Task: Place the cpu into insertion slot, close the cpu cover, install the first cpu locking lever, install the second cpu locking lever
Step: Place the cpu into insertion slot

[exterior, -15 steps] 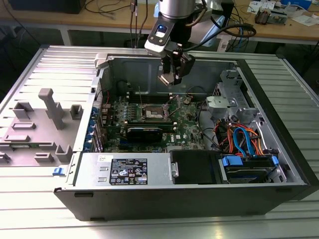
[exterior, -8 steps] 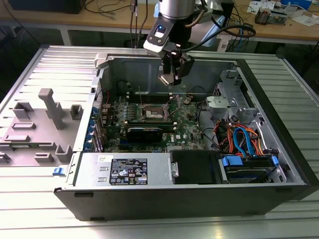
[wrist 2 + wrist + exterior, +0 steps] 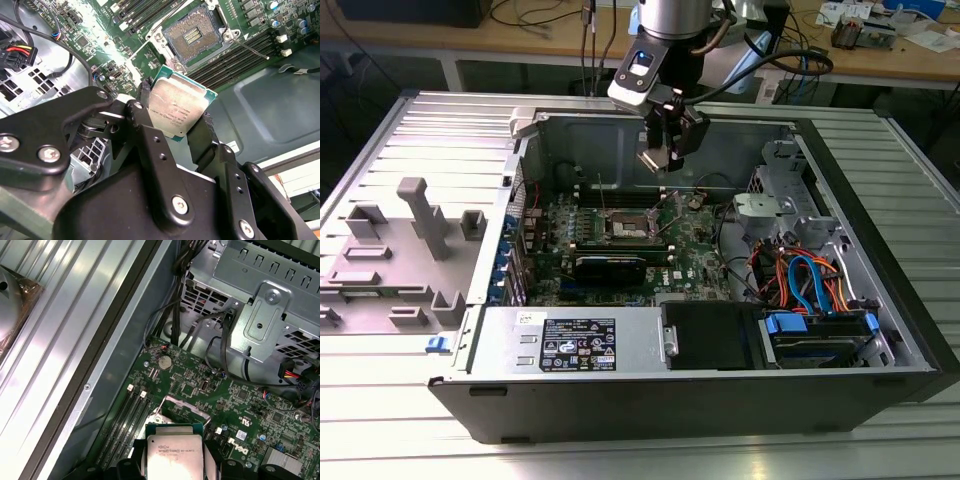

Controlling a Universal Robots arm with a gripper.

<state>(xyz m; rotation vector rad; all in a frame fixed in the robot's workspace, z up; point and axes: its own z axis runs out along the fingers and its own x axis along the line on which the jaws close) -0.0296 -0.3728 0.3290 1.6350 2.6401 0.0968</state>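
Observation:
My gripper (image 3: 663,152) hangs inside the open computer case, shut on the cpu (image 3: 177,111), a flat square chip with a dull silver top and a green edge. Black fingers (image 3: 146,95) clamp two opposite sides of the chip. The insertion slot (image 3: 191,34), with its brownish-gold pin field bare, lies on the green board below and a little aside of the chip. In the exterior view the slot (image 3: 628,229) is lower and towards that view's left of the gripper. The cpu cover (image 3: 184,408) stands raised, seen just past the cpu (image 3: 174,454). A thin locking lever (image 3: 250,48) sticks out beside the slot.
Long memory slots (image 3: 235,55) flank the socket. A black card (image 3: 610,268) lies near the socket. A silver drive cage (image 3: 770,205) and a bundle of coloured cables (image 3: 805,275) fill the exterior view's right. The case wall (image 3: 590,135) rises behind the gripper. Grey fixtures (image 3: 420,215) stand outside.

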